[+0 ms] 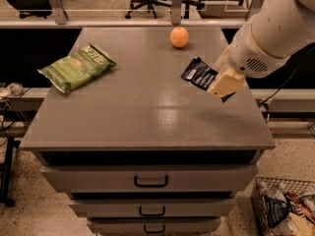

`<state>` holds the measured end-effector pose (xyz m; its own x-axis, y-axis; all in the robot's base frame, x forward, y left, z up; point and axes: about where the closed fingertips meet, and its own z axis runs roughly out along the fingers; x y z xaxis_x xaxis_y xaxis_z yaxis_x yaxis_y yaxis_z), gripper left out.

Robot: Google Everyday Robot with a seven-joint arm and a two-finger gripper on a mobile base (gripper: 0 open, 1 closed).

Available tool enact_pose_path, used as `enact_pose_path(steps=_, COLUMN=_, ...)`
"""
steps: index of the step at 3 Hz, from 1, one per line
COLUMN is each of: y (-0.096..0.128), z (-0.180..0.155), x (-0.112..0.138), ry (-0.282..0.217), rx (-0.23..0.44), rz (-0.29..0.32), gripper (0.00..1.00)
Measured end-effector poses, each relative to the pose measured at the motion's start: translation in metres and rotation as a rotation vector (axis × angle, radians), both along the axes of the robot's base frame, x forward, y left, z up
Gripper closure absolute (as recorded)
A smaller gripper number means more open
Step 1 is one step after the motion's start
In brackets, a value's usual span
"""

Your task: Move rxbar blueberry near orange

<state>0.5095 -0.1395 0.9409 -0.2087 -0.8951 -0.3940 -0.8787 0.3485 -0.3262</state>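
The rxbar blueberry (199,74), a slim dark navy wrapper with white text, is held off the grey cabinet top (142,107) on the right side. My gripper (224,85) is shut on its right end, with a tan finger pad (226,86) over it. The white arm comes in from the upper right. The orange (179,37) sits on the top near the far edge, a little up and left of the bar.
A green chip bag (76,67) lies on the left of the top. Drawers (150,181) fill the cabinet front. A wire basket (285,210) of items stands on the floor at lower right. Office chairs stand behind a rail at the back.
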Motion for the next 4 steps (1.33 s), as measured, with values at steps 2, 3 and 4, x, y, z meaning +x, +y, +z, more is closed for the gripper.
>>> enact_pose_path(steps=2, y=-0.034, z=-0.012, x=0.100, ry=-0.076, rx=0.086, rz=-0.019, gripper=1.00)
enact_pose_path(steps=3, y=-0.054, z=-0.029, x=0.162, ry=-0.083, rx=0.104, rz=-0.026, gripper=1.00)
enact_pose_path(steps=4, y=-0.067, z=-0.037, x=0.213, ry=-0.097, rx=0.115, rz=-0.041, gripper=1.00)
